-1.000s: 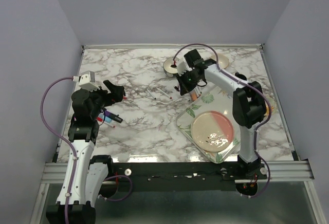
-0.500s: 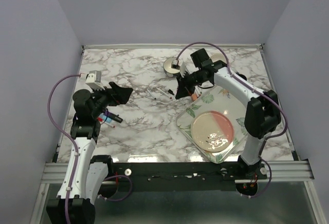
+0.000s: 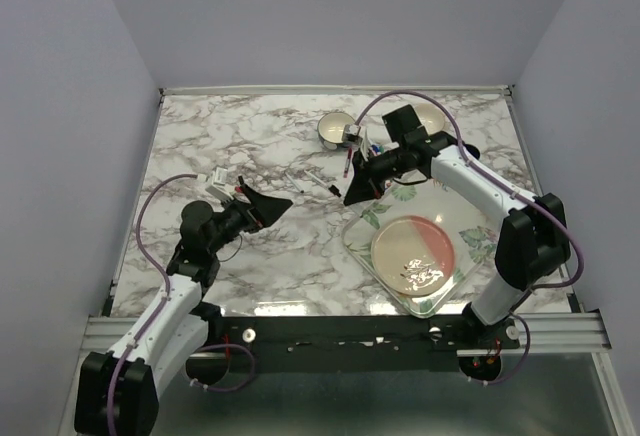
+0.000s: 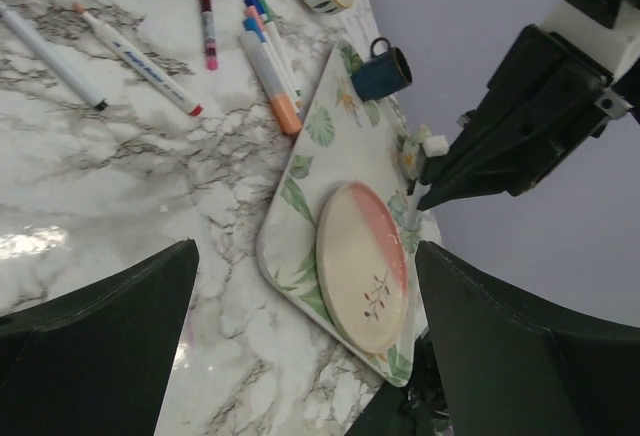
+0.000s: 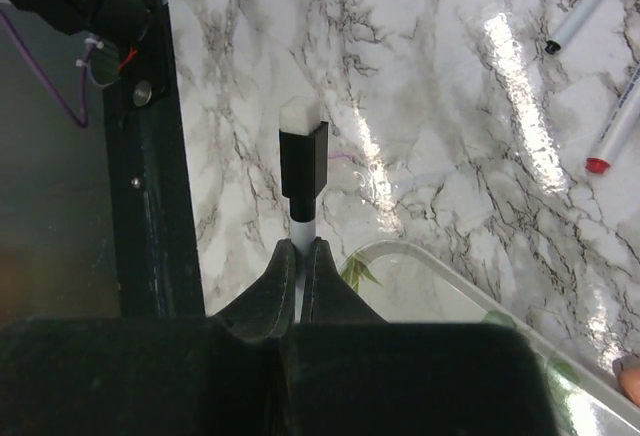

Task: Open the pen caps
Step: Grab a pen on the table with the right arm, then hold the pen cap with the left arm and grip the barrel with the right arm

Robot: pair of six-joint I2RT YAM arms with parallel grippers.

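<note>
Marble table, floral tray with pink plate at 4 o'clock. The left gripper at 9 o'clock is spread wide with nothing in it, aimed at the middle. The right gripper, off the tray's 10 o'clock corner, is pinched tight on a thin white pen barrel, with its black cap on and sticking out free. Early going, I'd say: that cap isn't pulled, and other caps sit on pens bunched at 1 o'clock.
</note>
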